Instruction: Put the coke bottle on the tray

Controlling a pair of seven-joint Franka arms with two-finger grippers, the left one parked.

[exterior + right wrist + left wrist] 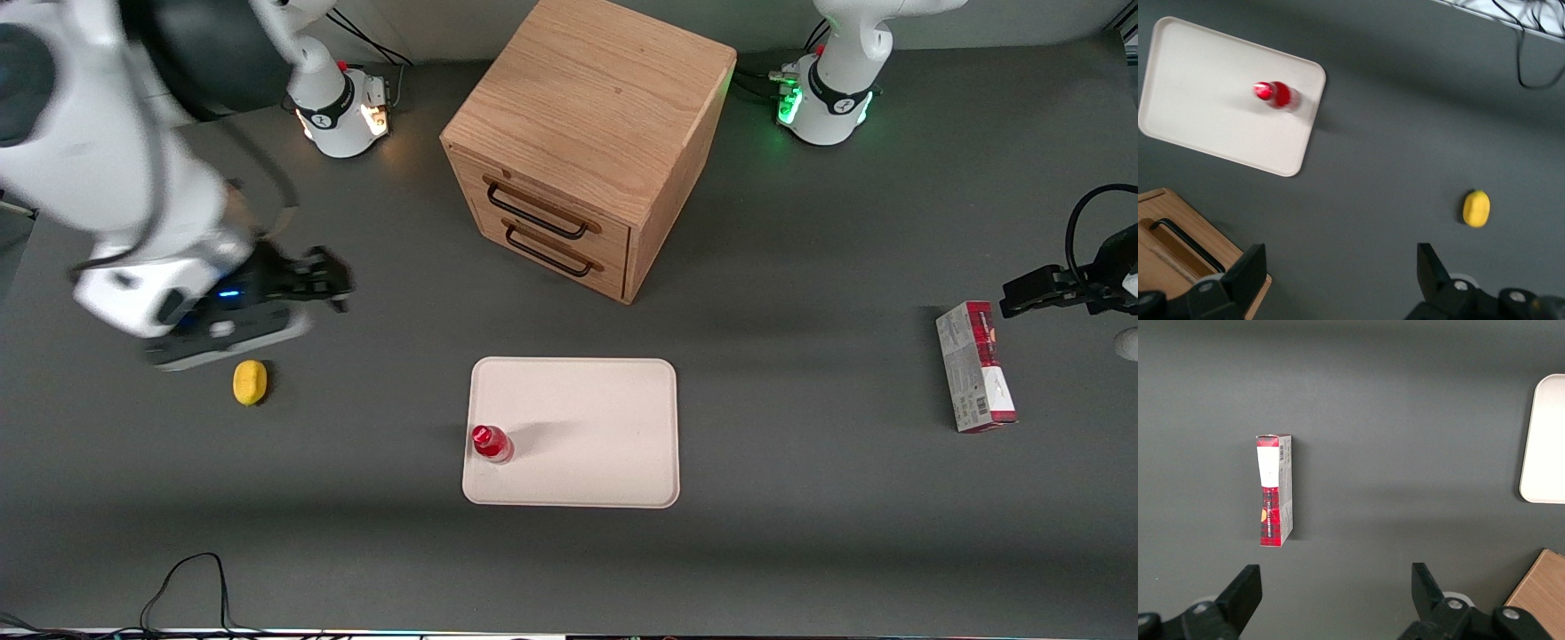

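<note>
Gripper: the black two-finger gripper (333, 283) of the working right arm is held above the bare grey table toward the working arm's end, with its fingers (1245, 270) spread apart and nothing between them.

Nearest object: a small yellow lemon-shaped object (250, 382) is seen on the table just beside the gripper and nearer to the front camera.

Coke bottle: the small slim red bottle with a red cap (490, 442) is stood upright on the tray, its long axis vertical, close to the rim on the working arm's side and in the half of the tray nearer to the front camera.

Tray: the large flat cream rectangular tray with rounded corners (605, 400) is laid in front of the drawer unit.

Key relation: the bottle lies well apart from the gripper, toward the table's middle and nearer to the front camera; the placement is judged to be done already, so only a retreat is judged to be left.

Drawer unit: a light wooden two-drawer cabinet with dark handles (582, 133) is set on the table above the tray in the front view.

Carton: a red, white and grey rectangular carton (975, 366) is laid flat toward the parked arm's end.

Writing: lettering on the carton and the bottle cannot be read.
</note>
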